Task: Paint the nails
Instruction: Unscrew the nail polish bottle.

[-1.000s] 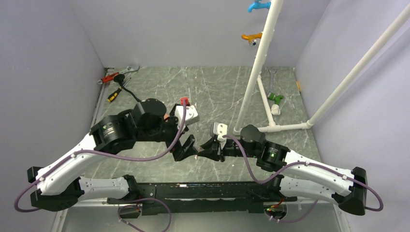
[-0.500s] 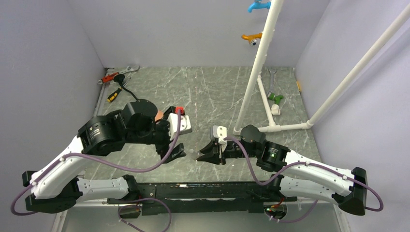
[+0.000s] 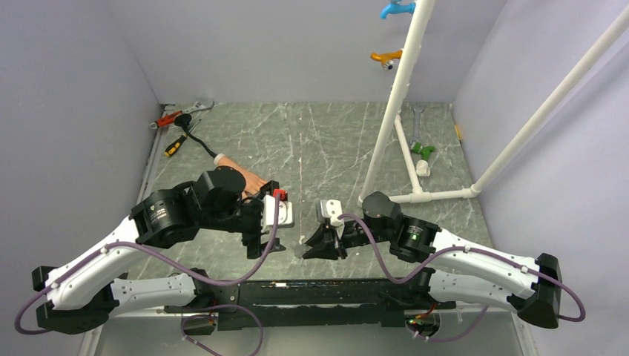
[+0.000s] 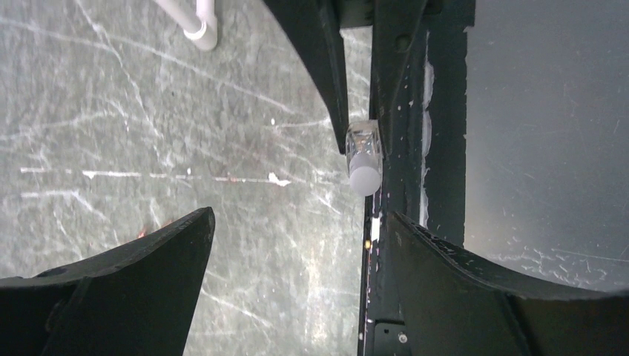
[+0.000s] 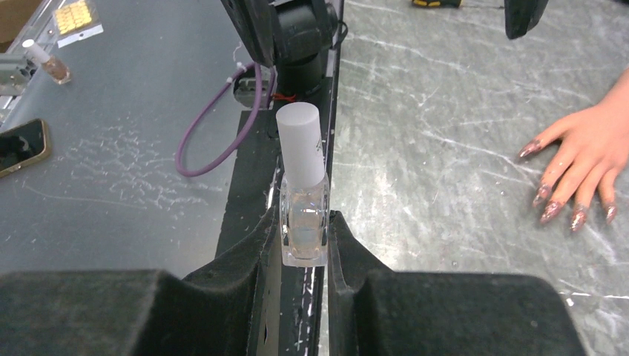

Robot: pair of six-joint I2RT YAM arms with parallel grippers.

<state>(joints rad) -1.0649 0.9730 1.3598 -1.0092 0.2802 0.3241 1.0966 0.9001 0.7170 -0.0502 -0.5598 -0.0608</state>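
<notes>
The right gripper (image 5: pixel 304 231) is pinching a small clear bottle (image 5: pixel 304 222) by its glass body, one finger on each flat side. The white cap (image 5: pixel 300 144) is on and sticks out past the fingertips. The bottle hangs just behind the black rail (image 5: pixel 256 193) at the near edge of the table (image 3: pixel 334 141). From above I can barely see it, just a pale speck at the tip of the right gripper (image 3: pixel 310 248).

The left gripper (image 4: pixel 297 222) faces it from the left with its fingers spread wide and nothing between them. In its own camera, the bottle (image 4: pixel 363 152) shows cap-first, pointing toward it and clear of both fingers. From above the left gripper (image 3: pixel 265 241) sits high, just beside the right one, and the two don't touch.

The mannequin hand (image 5: pixel 593 144) lies flat on the table with its fingers fanned out. The nails (image 5: pixel 552 211) look reddish-pink with a glittery sheen, and they sit well apart from the bottle. In the top view the forearm (image 3: pixel 248 178) and part of the hand show, and the left arm covers some of the fingers.

A few hand tools (image 3: pixel 178 122) lie in the far left corner, and a white pipe frame (image 3: pixel 393 96) stands on the right.
</notes>
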